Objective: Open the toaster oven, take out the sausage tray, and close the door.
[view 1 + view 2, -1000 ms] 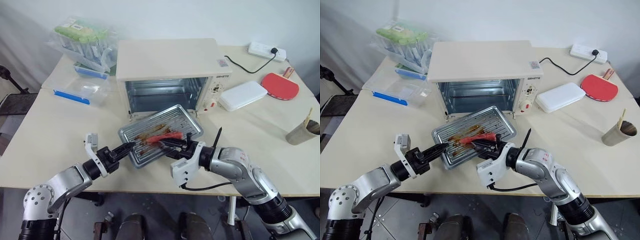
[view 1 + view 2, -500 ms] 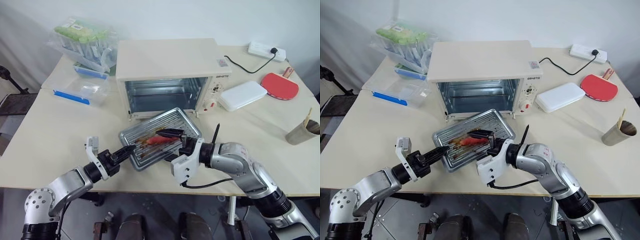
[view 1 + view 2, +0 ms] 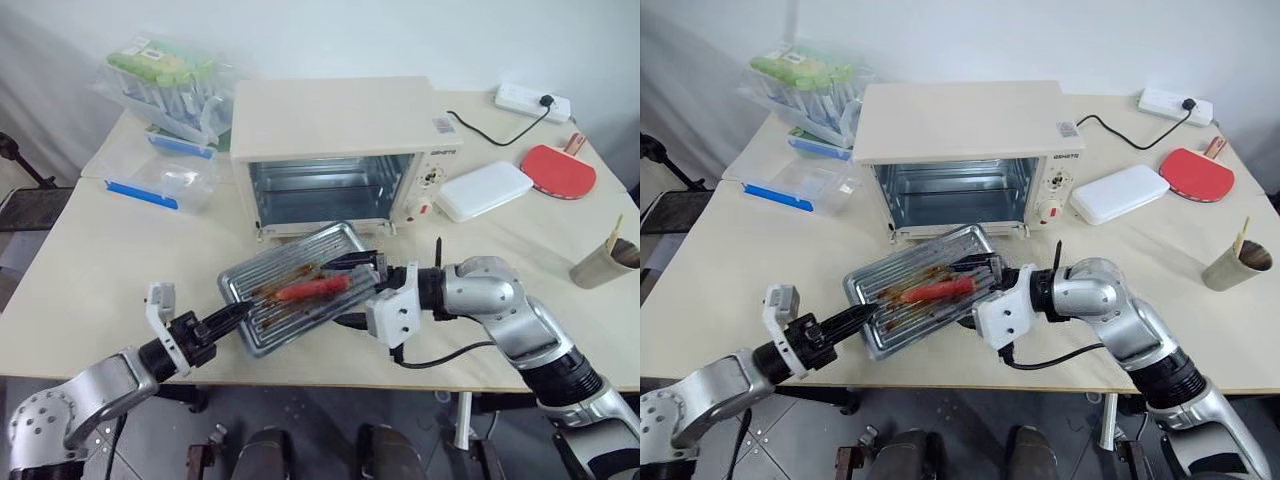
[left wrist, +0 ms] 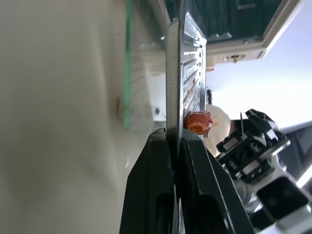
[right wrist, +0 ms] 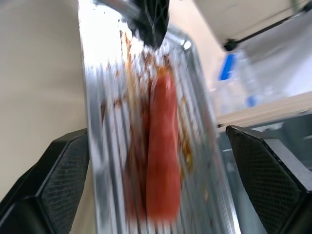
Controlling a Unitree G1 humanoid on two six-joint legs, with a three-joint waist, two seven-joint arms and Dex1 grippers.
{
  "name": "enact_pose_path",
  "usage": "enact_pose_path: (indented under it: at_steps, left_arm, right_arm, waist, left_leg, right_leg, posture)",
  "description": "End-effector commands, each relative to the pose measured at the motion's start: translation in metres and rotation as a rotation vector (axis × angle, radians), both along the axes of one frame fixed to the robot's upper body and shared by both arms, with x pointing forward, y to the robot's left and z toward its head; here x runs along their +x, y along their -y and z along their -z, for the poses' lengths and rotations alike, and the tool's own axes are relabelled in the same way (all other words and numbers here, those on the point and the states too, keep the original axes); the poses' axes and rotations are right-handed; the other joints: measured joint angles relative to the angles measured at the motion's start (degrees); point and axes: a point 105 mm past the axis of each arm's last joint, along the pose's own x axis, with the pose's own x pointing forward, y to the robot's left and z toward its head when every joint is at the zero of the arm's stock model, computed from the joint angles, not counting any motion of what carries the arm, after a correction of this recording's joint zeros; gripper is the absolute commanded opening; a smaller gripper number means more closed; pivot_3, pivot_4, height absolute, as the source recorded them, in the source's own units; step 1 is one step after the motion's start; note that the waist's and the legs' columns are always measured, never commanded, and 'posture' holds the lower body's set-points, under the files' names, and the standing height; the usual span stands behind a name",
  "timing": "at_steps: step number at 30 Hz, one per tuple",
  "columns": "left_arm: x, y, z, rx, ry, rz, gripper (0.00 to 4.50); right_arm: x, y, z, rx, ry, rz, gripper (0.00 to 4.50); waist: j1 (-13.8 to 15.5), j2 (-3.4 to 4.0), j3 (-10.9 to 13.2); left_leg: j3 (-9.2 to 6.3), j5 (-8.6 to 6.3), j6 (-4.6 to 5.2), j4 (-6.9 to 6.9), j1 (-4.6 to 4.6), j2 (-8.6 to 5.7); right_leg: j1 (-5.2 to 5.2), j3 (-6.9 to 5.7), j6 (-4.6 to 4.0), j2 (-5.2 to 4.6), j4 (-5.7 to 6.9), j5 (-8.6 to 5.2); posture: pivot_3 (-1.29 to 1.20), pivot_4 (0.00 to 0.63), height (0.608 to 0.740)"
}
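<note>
Here the sausage tray (image 3: 296,288) hangs tilted above the table (image 3: 90,270), in front of the toaster oven (image 3: 340,150), whose cavity stands open. The left gripper (image 3: 232,316) is clamped on the tray's near-left rim — the only grip on it. The right gripper (image 3: 985,285) has its jaws spread wide, flanking the tray's opposite end without pinching it. The tray's long axis runs between the two grippers, sausage (image 3: 312,290) lengthwise.

Sausage tray (image 3: 292,288) center frame, before toaster oven (image 3: 345,155) on table (image 3: 90,270); left gripper (image 3: 236,313) at its lower-left rim, right gripper (image 3: 362,290) lower right.
</note>
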Motion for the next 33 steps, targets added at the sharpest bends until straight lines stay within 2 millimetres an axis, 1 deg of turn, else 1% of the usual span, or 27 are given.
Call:
enact_pose_path:
  at_steps: [1, 3, 4, 6, 9, 13, 18, 22, 25, 26, 27, 28, 33]
  left_arm:
    - [-0.012, -0.010, 0.000, 0.020, 0.001, -0.004, 0.00]
    - [-0.017, -0.013, -0.003, 0.003, 0.020, -0.019, 0.00]
    - [-0.021, -0.016, -0.001, -0.003, 0.014, -0.034, 0.00]
    - [-0.029, -0.018, 0.002, -0.017, 0.005, -0.048, 0.00]
    - [-0.038, -0.018, 0.002, -0.031, 0.013, -0.056, 0.00]
    - [-0.046, -0.016, -0.006, -0.069, 0.068, -0.107, 0.00]
    - [-0.056, -0.014, -0.011, -0.094, 0.099, -0.161, 0.00]
    - [-0.070, -0.014, -0.006, -0.116, 0.070, -0.228, 0.00]
    - [-0.079, -0.019, -0.002, -0.111, 0.039, -0.283, 0.00]
    - [-0.083, -0.020, 0.000, -0.111, 0.027, -0.297, 0.00]
    - [-0.085, -0.021, 0.000, -0.116, 0.023, -0.310, 0.00]
    - [-0.087, -0.021, 0.001, -0.122, 0.020, -0.322, 0.00]
    - [-0.096, -0.024, 0.003, -0.140, 0.002, -0.382, 0.00]
  right_arm:
    - [-0.001, 0.017, -0.022, 0.014, -0.101, 0.010, 4.49]
    - [0.003, 0.037, -0.016, -0.054, -0.207, 0.058, 4.49]
    - [0.011, 0.048, -0.016, -0.074, -0.228, 0.102, 4.49]
    - [0.025, 0.060, -0.022, -0.068, -0.240, 0.171, 4.49]
    - [0.042, 0.070, -0.027, -0.048, -0.242, 0.235, 4.49]
    - [0.054, 0.080, -0.023, -0.038, -0.273, 0.278, 4.49]
    - [0.059, 0.094, -0.010, -0.095, -0.289, 0.301, 4.49]
    - [0.066, 0.108, 0.003, -0.133, -0.325, 0.343, 4.49]
    - [0.072, 0.117, 0.011, -0.155, -0.342, 0.383, 4.49]
    - [0.073, 0.121, 0.014, -0.165, -0.353, 0.394, 4.11]
    - [0.074, 0.124, 0.017, -0.174, -0.358, 0.404, 3.93]
    - [0.076, 0.126, 0.019, -0.180, -0.352, 0.412, 3.64]
    - [0.081, 0.131, 0.026, -0.179, -0.345, 0.431, 1.93]
  waist:
    - [0.01, 0.00, 0.00]
    - [0.16, 0.01, 0.01]
    - [0.22, 0.01, 0.01]
    - [0.03, 0.00, 0.00]
    - [-0.08, 0.02, 0.01]
    - [-0.09, 0.02, 0.01]
    - [0.04, 0.02, 0.01]
    - [-0.10, 0.02, 0.01]
    - [-0.13, 0.02, 0.01]
    - [-0.14, 0.02, 0.01]
    - [-0.08, 0.02, 0.01]
    - [-0.01, 0.02, 0.01]
    - [-0.16, 0.03, 0.01]
  left_leg:
    - [0.01, 0.00, 0.00, 0.00, 0.00, 0.00]
    - [0.03, 0.00, 0.01, -0.01, -0.01, 0.01]
    - [0.01, -0.01, 0.02, -0.01, -0.01, 0.00]
    - [0.06, -0.03, 0.04, -0.01, -0.03, 0.01]
    - [0.19, -0.03, 0.05, -0.05, -0.03, 0.04]
    - [0.31, -0.03, 0.04, -0.17, 0.01, 0.06]
    - [0.37, -0.04, 0.04, -0.17, 0.00, 0.05]
    - [0.43, -0.05, 0.04, -0.17, 0.02, 0.05]
    - [0.49, -0.05, 0.05, -0.19, 0.13, 0.07]
    - [0.52, -0.05, 0.05, -0.20, 0.20, 0.09]
    - [0.55, -0.06, 0.04, -0.20, 0.22, 0.10]
    - [0.57, -0.08, 0.05, -0.19, 0.22, 0.09]
    - [0.63, -0.10, 0.07, -0.19, 0.22, 0.10]
  right_leg:
    - [0.00, 0.00, 0.00, 0.00, 0.00, 0.00]
    - [0.00, 0.01, -0.02, 0.00, -0.08, -0.01]
    - [0.04, 0.03, -0.02, 0.00, -0.17, -0.01]
    - [0.05, 0.11, -0.02, 0.04, -0.30, -0.01]
    - [-0.02, 0.21, -0.04, 0.08, -0.32, -0.02]
    - [-0.07, 0.33, -0.05, 0.10, -0.37, -0.02]
    - [-0.07, 0.38, -0.04, 0.10, -0.42, -0.02]
    - [-0.08, 0.44, -0.04, 0.10, -0.46, -0.02]
    - [-0.07, 0.51, -0.06, 0.12, -0.64, -0.03]
    - [-0.03, 0.54, -0.08, 0.14, -0.66, -0.04]
    - [-0.02, 0.57, -0.09, 0.15, -0.68, -0.04]
    - [-0.03, 0.60, -0.09, 0.15, -0.69, -0.04]
    - [-0.06, 0.66, -0.10, 0.15, -0.70, -0.05]
  posture:
    - [0.00, 0.150, 0.740]
    - [0.00, 0.150, 0.740]
    - [0.00, 0.150, 0.740]
    - [0.00, 0.150, 0.740]
    - [0.00, 0.150, 0.740]
    - [0.00, 0.150, 0.740]
    - [0.00, 0.150, 0.740]
    - [0.00, 0.150, 0.740]
    - [0.00, 0.150, 0.740]
    - [0.00, 0.150, 0.740]
    - [0.00, 0.150, 0.740]
    - [0.00, 0.150, 0.740]
    - [0.00, 0.150, 0.740]
